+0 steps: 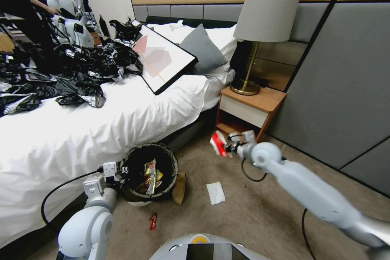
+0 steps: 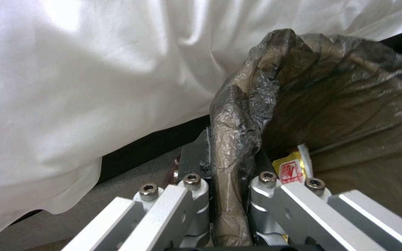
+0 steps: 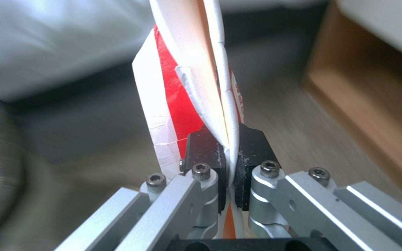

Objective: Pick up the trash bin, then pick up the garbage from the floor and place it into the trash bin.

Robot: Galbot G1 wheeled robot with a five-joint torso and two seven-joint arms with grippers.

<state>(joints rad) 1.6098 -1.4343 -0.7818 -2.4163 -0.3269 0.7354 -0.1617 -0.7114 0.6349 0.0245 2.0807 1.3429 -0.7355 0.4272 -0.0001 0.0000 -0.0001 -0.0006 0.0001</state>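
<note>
While right hand (image 3: pixel 229 153) grips it, red-and-white wrapper (image 3: pixel 182 87) extends lengthwise beyond fingertips.

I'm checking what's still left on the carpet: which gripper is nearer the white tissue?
Right. The right gripper, shut on a red-and-white wrapper, hangs above the tissue; the left gripper clamps the trash bin rim beyond it.

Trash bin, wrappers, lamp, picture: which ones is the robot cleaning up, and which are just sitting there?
Job:
trash bin
red-and-white wrapper
white tissue
small red wrapper
brown cardboard

Just lying about:
lamp
framed picture
grey pillow
black plastic sheeting
nightstand
</note>
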